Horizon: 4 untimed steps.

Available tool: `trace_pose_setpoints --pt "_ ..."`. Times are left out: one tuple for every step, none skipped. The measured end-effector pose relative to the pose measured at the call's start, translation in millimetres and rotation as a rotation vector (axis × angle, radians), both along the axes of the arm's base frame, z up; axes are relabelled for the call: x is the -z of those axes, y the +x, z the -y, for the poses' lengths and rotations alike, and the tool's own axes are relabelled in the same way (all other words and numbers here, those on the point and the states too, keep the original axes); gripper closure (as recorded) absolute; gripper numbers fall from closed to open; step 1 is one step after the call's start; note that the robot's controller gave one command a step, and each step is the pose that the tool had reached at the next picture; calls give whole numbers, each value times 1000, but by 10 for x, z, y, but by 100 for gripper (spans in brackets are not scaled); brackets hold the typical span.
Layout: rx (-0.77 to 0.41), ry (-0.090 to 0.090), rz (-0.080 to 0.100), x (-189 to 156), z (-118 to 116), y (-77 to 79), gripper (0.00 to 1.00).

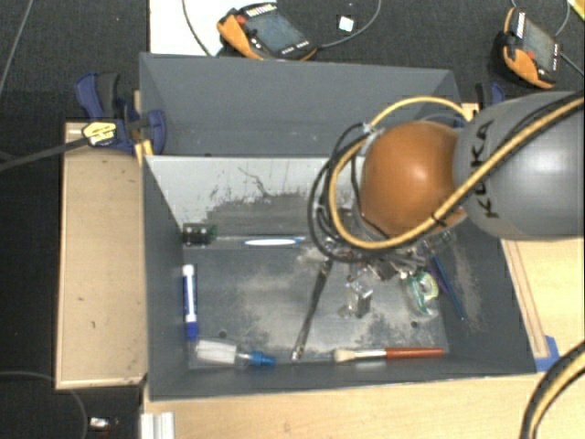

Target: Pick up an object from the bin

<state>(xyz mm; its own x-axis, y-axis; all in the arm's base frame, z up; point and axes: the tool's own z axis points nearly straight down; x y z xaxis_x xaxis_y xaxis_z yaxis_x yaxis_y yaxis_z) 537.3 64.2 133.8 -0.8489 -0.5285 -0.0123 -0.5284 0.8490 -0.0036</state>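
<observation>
My gripper (359,297) hangs low over the right half of the bin floor, mostly hidden under the arm's orange dome. A thin black rod (310,316) lies just left of it, running down toward the front wall. Right of the gripper sits a small green and white thing (422,292), with a blue stick (450,293) beyond it. A brush with a red handle (390,355) lies along the front wall below the gripper. Nothing can be seen held in the gripper.
On the left lie a white and blue marker (189,303) and a small black block (196,235). A white pen (274,240) rests by the back wall. A white tube with a blue cap (230,356) sits in the front left corner.
</observation>
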Motion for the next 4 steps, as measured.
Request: trace_pose_setpoints --pt "-137 -3 -10 342 -177 -611 0" --pt "-395 -5 9 635 -49 142 0" --pt "-159 -2 -2 629 449 -599 100" --pt "-159 -2 -2 628 449 -599 100"
